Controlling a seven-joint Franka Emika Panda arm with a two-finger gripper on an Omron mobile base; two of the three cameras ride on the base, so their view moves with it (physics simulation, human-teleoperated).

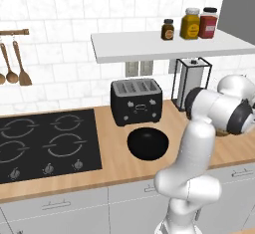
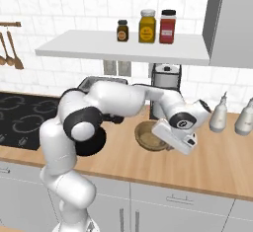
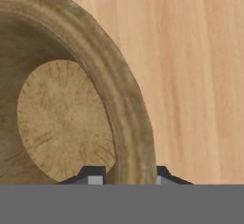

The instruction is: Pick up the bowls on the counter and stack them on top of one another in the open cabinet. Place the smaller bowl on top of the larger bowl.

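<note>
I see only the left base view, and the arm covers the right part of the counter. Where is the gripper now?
Observer: The gripper is down at the tan bowl, its fingertips on either side of the rim, one inside and one outside.
Operator: Is the bowl already lifted?
Observer: No, in the right base view it sits on the counter, in front of the black-framed object.
Operator: What stands right of it?
Observer: Two pale bottles stand on the counter near the wall.
</note>
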